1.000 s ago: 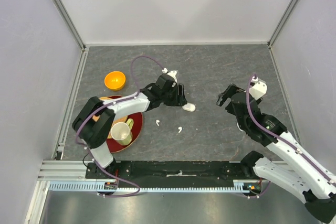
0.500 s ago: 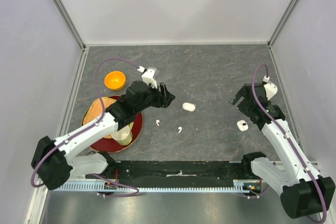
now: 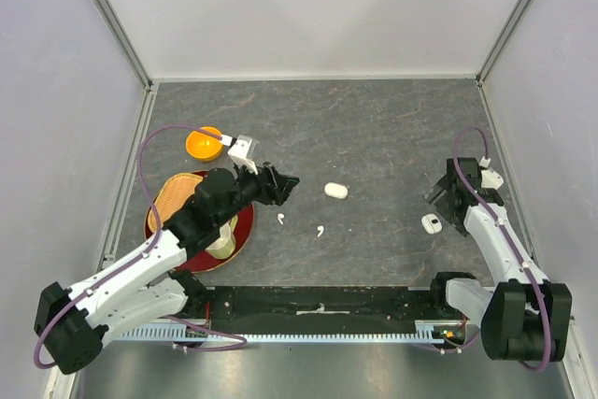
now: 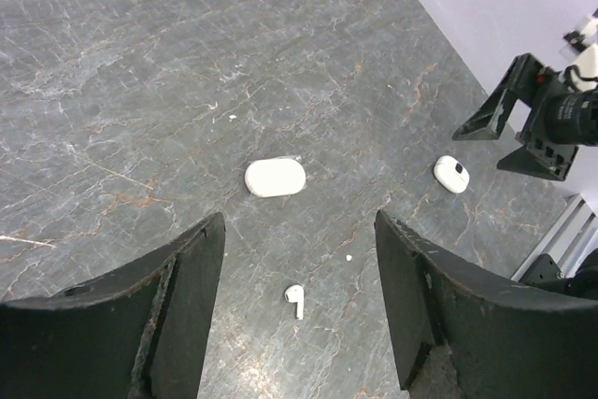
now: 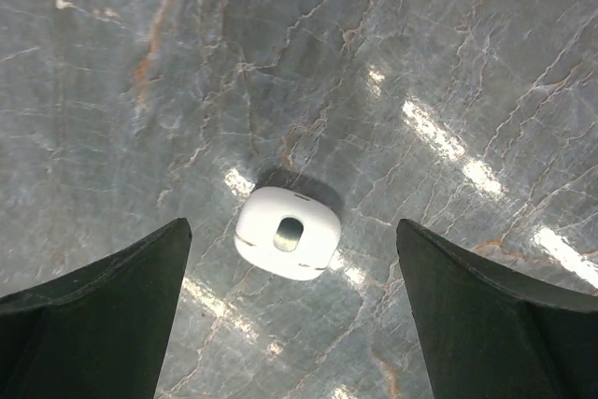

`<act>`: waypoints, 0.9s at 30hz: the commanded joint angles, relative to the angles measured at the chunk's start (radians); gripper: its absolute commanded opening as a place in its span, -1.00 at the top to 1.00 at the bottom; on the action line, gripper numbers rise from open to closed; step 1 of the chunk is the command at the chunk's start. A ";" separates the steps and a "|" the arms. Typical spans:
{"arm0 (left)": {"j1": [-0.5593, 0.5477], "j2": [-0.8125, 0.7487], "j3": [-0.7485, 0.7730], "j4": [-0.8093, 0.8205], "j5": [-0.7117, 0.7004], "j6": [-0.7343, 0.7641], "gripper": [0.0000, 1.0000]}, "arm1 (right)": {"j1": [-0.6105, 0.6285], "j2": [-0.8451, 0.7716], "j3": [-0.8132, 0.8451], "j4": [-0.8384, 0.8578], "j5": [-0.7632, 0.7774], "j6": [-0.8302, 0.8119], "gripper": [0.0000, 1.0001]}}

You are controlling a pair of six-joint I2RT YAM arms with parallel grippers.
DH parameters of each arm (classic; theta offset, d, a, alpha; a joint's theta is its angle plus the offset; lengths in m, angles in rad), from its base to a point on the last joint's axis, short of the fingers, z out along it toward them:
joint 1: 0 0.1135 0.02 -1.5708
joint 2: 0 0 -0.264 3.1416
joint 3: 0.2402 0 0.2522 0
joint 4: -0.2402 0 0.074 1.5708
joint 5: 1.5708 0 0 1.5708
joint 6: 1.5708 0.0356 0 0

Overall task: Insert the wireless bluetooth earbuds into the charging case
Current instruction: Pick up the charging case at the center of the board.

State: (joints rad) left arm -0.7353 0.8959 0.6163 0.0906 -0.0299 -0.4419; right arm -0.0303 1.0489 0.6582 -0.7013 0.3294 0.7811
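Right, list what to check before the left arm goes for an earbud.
1. Left gripper open and empty: ok.
2. Right gripper open: ok, it hangs above the slotted case.
3. Front earbud lying loose on the table, nothing beside it: ok.
4. Second earbud in sight: ok, in the top view only, close by the left gripper.
5. Middle case open to take earbuds: cannot tell; it lies flat and no opening shows.

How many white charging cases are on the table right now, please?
2. One charging case lies near the middle of the table; the second case lies near its right edge. Others might be out of sight.
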 commanded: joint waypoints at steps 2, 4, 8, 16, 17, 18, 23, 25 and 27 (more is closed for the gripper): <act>-0.001 -0.071 -0.033 0.061 -0.050 0.019 -0.47 | -0.043 0.057 -0.060 0.132 -0.098 -0.013 -0.95; 0.001 -0.094 -0.043 0.052 -0.067 0.002 -0.53 | -0.060 0.082 -0.084 0.178 -0.145 -0.005 -0.96; 0.002 -0.130 -0.052 0.028 -0.082 -0.017 -0.59 | -0.062 0.118 -0.103 0.210 -0.177 0.009 -0.95; 0.002 -0.184 -0.070 0.003 -0.107 -0.015 -0.63 | -0.062 0.119 -0.172 0.267 -0.276 0.030 -0.86; 0.002 -0.184 -0.070 0.003 -0.107 -0.014 -0.63 | -0.062 0.114 -0.180 0.275 -0.285 0.027 -0.84; 0.002 -0.184 -0.070 0.003 -0.105 -0.014 -0.63 | -0.062 0.106 -0.184 0.289 -0.306 0.029 -0.82; 0.002 -0.172 -0.066 -0.002 -0.096 -0.018 -0.64 | -0.056 0.085 -0.216 0.322 -0.372 0.027 -0.75; 0.002 -0.166 -0.064 -0.002 -0.091 -0.021 -0.64 | -0.049 0.080 -0.232 0.355 -0.412 0.030 -0.73; 0.004 -0.160 -0.066 0.000 -0.088 -0.032 -0.64 | -0.028 0.089 -0.236 0.382 -0.429 0.041 -0.72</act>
State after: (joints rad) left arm -0.7353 0.7269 0.5491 0.0799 -0.1040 -0.4461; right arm -0.0864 1.1137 0.4770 -0.3527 0.0151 0.7891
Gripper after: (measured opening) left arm 0.817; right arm 0.865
